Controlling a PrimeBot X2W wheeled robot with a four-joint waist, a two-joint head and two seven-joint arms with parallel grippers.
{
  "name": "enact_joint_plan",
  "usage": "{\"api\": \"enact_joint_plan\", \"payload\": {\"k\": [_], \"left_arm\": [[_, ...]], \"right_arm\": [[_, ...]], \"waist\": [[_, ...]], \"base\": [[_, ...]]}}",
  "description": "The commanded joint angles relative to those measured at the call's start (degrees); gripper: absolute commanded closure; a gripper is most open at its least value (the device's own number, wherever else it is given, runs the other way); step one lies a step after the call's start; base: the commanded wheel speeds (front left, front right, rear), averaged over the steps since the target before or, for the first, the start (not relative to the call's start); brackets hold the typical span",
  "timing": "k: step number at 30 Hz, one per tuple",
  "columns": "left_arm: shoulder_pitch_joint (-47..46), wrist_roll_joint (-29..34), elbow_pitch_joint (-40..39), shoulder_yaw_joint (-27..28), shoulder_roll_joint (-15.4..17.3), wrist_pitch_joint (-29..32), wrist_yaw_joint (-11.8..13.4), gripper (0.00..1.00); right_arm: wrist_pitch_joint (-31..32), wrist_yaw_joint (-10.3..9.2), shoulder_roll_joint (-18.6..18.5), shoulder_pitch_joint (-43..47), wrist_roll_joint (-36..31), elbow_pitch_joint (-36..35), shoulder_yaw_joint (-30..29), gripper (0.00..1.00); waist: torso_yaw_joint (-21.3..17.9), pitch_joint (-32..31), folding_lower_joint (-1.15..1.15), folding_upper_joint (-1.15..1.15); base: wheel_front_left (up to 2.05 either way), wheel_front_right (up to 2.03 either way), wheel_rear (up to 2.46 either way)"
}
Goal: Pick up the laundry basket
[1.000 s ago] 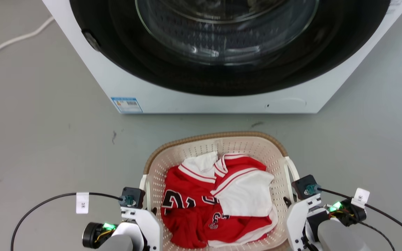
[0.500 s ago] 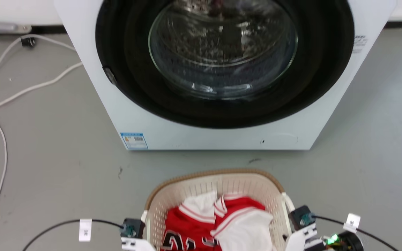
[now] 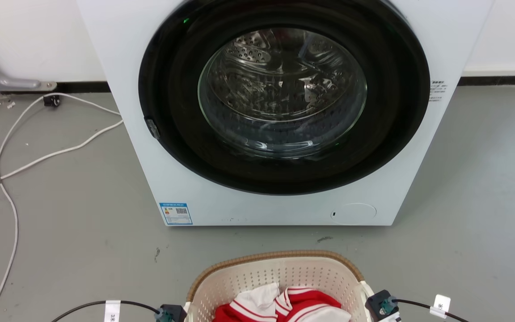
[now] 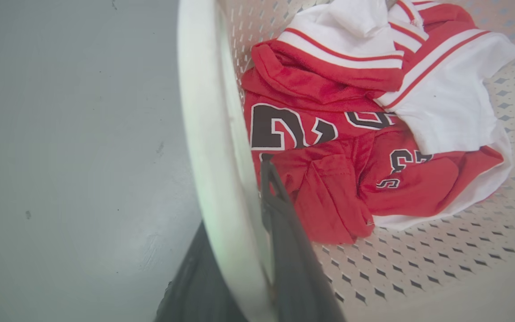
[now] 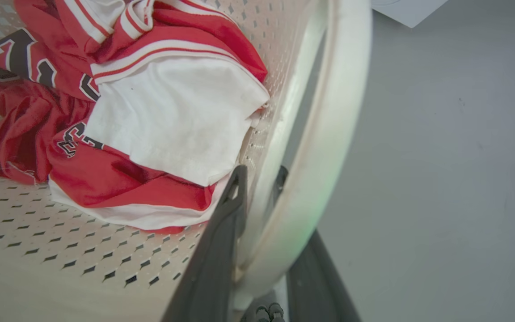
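Observation:
The laundry basket (image 3: pixel 275 258), cream and perforated with a brown woven rim, sits at the bottom edge of the head view, holding red and white jerseys (image 3: pixel 304 304). In the left wrist view my left gripper (image 4: pixel 235 201) is shut on the basket's white left loop handle (image 4: pixel 204 112), one dark finger inside the basket and one outside. In the right wrist view my right gripper (image 5: pixel 261 174) is shut on the white right loop handle (image 5: pixel 338 112) the same way. The jerseys (image 4: pixel 329 134) lie crumpled on the basket floor (image 5: pixel 61 232).
A white front-loading washing machine (image 3: pixel 284 112) with a round glass door stands just beyond the basket. White cables (image 3: pixel 38 156) trail over the grey floor at the left. Bare floor (image 3: pixel 485 201) lies to the right of the machine.
The whole head view has shifted: the washing machine now sits lower and smaller, and the basket has slid to the bottom edge, still between both wrists. Both grips look unchanged.

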Motion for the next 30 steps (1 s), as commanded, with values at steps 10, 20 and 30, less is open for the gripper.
{"api": "enact_joint_plan", "payload": {"k": [10, 20, 30], "left_arm": [[1.3, -3.2, -0.4, -1.9, 0.7, 2.4, -0.2, 1.00], [1.4, -5.3, 0.0, -3.6, 1.2, 3.4, -0.2, 1.00], [1.0, -6.9, 0.0, -5.2, 1.1, 3.2, -0.2, 1.00]], "right_arm": [[3.4, 0.10, 0.1, 1.3, 3.0, 0.0, 4.2, 1.00], [5.0, 0.11, 0.1, 1.0, 6.2, 0.0, 7.4, 1.00], [5.3, 0.11, 0.1, 0.2, 8.3, 0.4, 9.6, 1.00]], "waist": [[-0.3, -2.0, 0.01, 0.00], [-0.4, -2.3, 0.01, 0.00], [-0.5, -2.2, 0.01, 0.00]], "base": [[0.00, 0.00, 0.00], [0.00, 0.00, 0.00], [0.00, 0.00, 0.00]]}}
